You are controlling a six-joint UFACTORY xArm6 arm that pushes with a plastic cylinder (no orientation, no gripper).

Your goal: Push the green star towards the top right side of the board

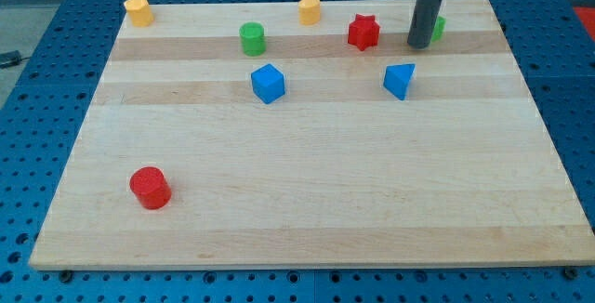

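The green star lies near the view's top right of the wooden board, mostly hidden behind my rod. Only its right edge shows. My tip rests on the board right against the star's left side, touching it or nearly so. A red star lies to the tip's left.
A blue triangular block lies below the tip. A blue cube and a green cylinder sit left of centre. Two yellow blocks stand along the top edge. A red cylinder is at the bottom left.
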